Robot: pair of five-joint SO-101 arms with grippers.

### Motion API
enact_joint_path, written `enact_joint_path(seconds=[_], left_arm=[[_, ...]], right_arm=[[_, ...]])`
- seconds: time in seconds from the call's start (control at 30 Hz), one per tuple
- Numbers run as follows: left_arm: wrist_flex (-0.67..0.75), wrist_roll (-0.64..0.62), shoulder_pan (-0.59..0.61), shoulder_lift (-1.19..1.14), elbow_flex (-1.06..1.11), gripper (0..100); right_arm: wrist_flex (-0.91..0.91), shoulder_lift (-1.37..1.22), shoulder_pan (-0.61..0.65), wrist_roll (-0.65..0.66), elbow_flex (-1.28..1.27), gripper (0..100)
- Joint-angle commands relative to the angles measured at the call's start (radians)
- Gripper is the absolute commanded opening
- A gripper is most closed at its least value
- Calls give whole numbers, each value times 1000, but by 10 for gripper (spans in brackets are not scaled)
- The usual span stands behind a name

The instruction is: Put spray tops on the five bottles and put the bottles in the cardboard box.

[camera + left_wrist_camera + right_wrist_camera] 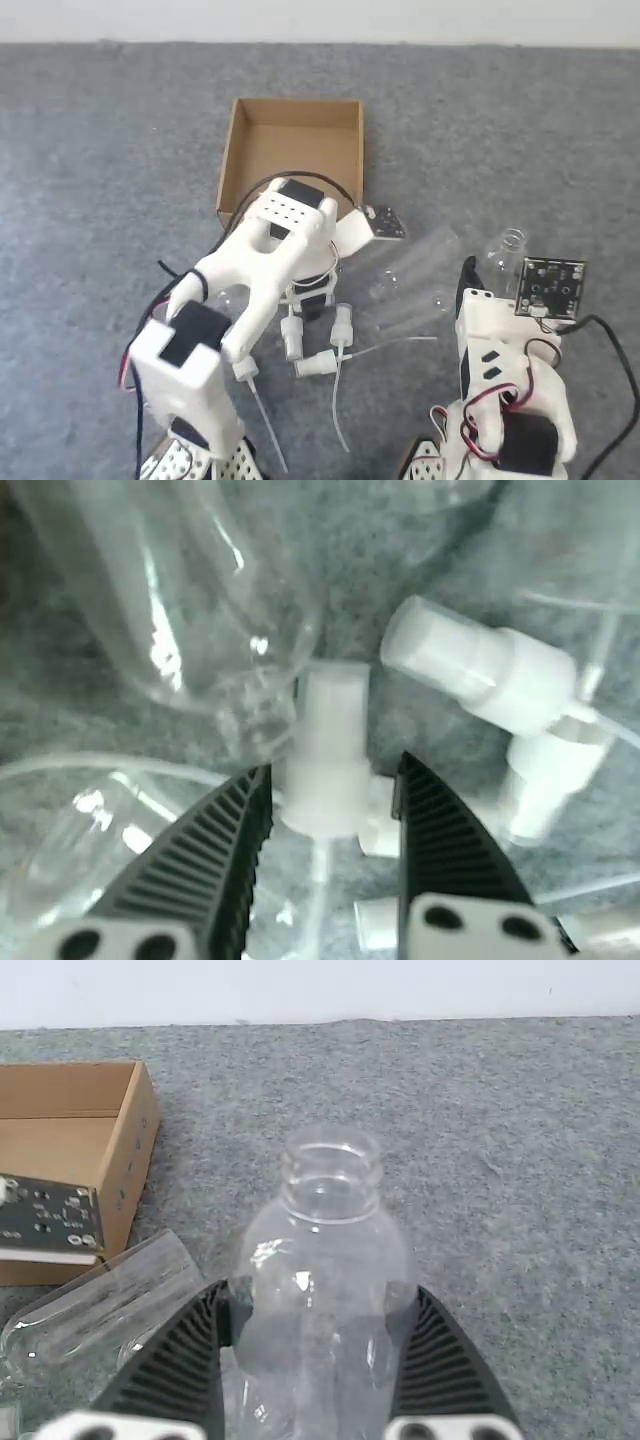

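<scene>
My right gripper (320,1305) is shut on a clear bottle (325,1260) and holds it upright; its neck is bare, with no spray top. The same bottle (505,248) stands at the right in the high view. My left gripper (335,790) is open low over the carpet, its fingers (215,850) on either side of a white spray top (325,760) whose tube runs back between them. More spray tops (318,362) lie just below this gripper (305,295) in the high view. The empty cardboard box (235,150) sits at the back centre.
Clear bottles (410,280) lie on their sides between the arms, one close by (180,590) the left gripper. Another spray top (480,670) lies beside the straddled one. Thin tubes (335,400) trail over the grey carpet. Open carpet lies right of the box.
</scene>
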State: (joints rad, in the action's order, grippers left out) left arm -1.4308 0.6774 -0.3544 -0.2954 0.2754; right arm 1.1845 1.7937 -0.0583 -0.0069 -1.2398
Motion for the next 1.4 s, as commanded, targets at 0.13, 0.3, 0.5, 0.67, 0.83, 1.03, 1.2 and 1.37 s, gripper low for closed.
enact_joint_path(seconds=[0.13, 0.3, 0.5, 0.67, 0.83, 1.03, 1.2, 1.37], left_arm=[[40, 11, -28, -41, -47, 137], [20, 9, -74, -40, -47, 66], [-41, 5, -107, -38, -64, 21], [-150, -3, -97, -38, -157, 13], [-230, -64, -98, -38, -252, 13], [-295, -66, -98, -37, -317, 13], [-322, -66, -83, 98, -318, 13], [-322, -68, -21, 284, -317, 13]], right_arm=[[-18, 13, -12, 14, 6, 44], [-18, 13, -12, 14, 6, 44], [-21, 13, -8, 14, -8, 44], [-22, 13, -10, 14, -9, 42], [-22, 13, -10, 14, -9, 41], [-18, 13, -4, 14, -9, 40], [-18, 13, -4, 9, -9, 40], [-18, 13, -4, 6, -9, 40]])
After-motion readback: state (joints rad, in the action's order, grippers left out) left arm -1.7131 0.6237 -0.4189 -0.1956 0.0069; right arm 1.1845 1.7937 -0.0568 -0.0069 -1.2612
